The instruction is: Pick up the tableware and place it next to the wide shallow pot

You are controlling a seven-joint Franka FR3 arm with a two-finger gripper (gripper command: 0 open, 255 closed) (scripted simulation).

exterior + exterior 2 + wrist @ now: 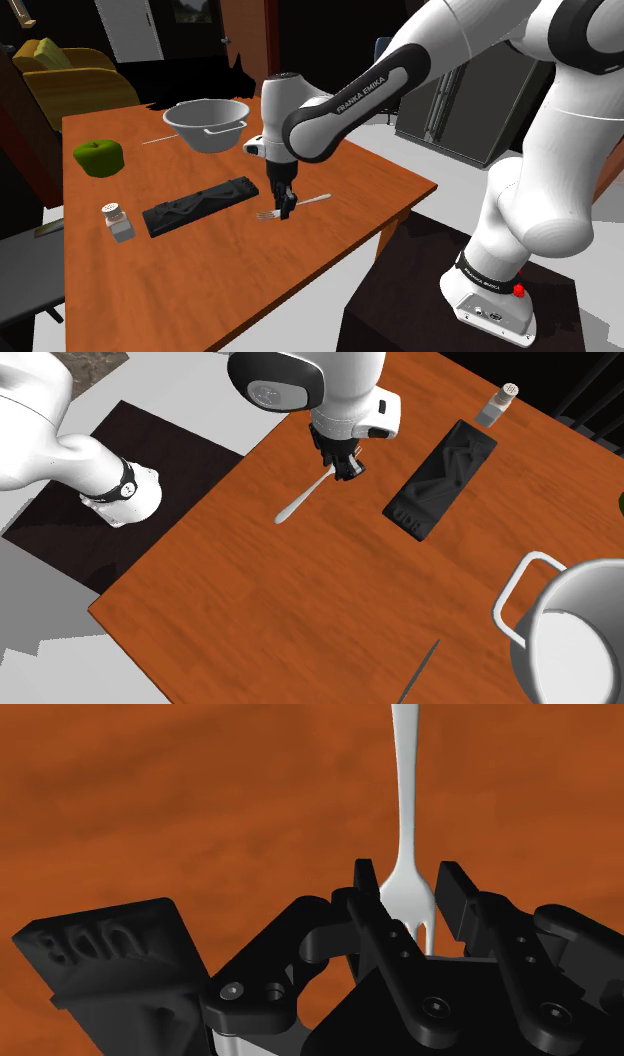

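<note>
**A:** Which step is this?

**B:** The grasp, I'd say. The claw [287, 208] is down at the desk [250, 270], and in the wrist view its jaws stand apart on either side of the white fork [403, 804], at the tine end. They sit very close to the head, but I don't see them pinching it, so I read the claw as open.

**A:** And the fork itself?

**B:** It lies flat on the wood near the desk edge on the stand's side. Its handle points away from the claw, and the black moulded case [197, 207] is just beside it.

**A:** Where does it have to go?

**B:** Beside the grey two-handled pot [200, 135], which is well apart from the fork, on the far side of that case.

**A:** So what does the next move call for?

**B:** Closing squarely on the thin head so it doesn't twist. Then a lift high enough to carry the fork over the case towards the pot.
</note>
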